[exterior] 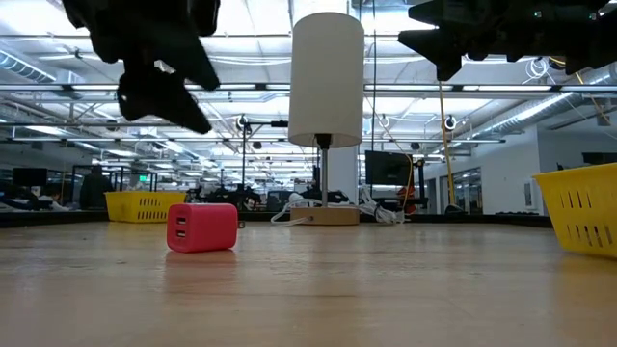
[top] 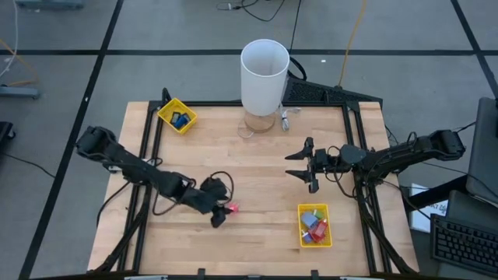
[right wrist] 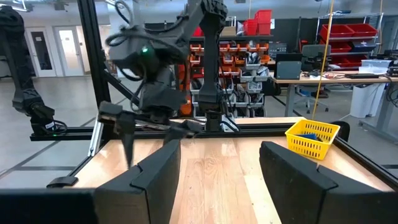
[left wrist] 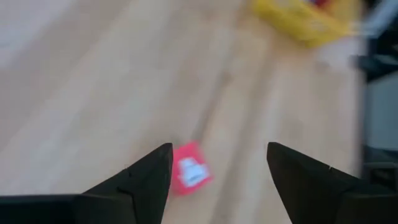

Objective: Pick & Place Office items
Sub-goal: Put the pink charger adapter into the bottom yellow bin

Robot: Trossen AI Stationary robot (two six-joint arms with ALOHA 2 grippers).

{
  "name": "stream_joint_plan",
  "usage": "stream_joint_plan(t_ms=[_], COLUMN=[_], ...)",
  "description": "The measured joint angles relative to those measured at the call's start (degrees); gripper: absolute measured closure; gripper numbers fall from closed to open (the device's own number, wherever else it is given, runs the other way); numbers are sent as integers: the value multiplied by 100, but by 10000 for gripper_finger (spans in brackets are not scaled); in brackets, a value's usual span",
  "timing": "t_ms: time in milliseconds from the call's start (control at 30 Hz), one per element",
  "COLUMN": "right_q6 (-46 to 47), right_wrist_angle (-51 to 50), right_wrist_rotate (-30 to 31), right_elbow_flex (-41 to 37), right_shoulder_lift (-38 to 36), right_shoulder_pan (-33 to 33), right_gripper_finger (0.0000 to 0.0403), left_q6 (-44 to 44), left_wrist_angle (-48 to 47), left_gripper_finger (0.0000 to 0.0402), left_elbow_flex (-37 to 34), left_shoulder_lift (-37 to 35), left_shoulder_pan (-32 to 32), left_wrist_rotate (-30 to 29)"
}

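A small red block [top: 232, 208] [exterior: 202, 226] rests flat on the wooden table, toward the near edge. My left gripper [top: 220, 204] [exterior: 164, 96] hovers open just above it and touches nothing; in the left wrist view the red block [left wrist: 189, 174] shows between the spread fingers, close to one finger [left wrist: 149, 177]. My right gripper [top: 309, 165] [right wrist: 221, 168] waits open and raised over the table's right half. Several more pieces, red, blue and green, lie in the near yellow tray [top: 302, 233]. Blue and black pieces sit in the far left yellow tray [top: 167, 109].
A tall white cylinder [top: 264, 74] [exterior: 326, 77] stands on a small base at the far edge's middle, with a cable beside it. The near yellow tray's wall [exterior: 583, 207] shows at the right in the low view. Bare wood lies between the two grippers.
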Motion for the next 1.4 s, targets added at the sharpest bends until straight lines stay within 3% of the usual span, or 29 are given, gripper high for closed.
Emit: stream_joint_plan(t_ms=[167,500,833,1100,1400], right_q6=[2,0,19,20,22], right_wrist_angle=[-24,-28,-13,-36,-85], right_wrist_rotate=[0,15,15,15,15], right_elbow_flex=[2,2,2,2,2], right_shoulder_lift=[2,2,2,2,2], right_shoulder_pan=[-2,0,0,-1,0], right_gripper_finger=[196,198,199,201,202], left_q6=[-684,-881,-1123,-70,516], left_wrist_angle=[-719,-699,-755,-729,-706], left_gripper_finger=[145,181,206,232,229], left_elbow_flex=[408,759,835,845,831], left_shoulder_lift=[395,1500,2027,2059,2073], left_shoulder_pan=[-54,-54,8,68,75], left_wrist_rotate=[-458,-24,60,92,-435])
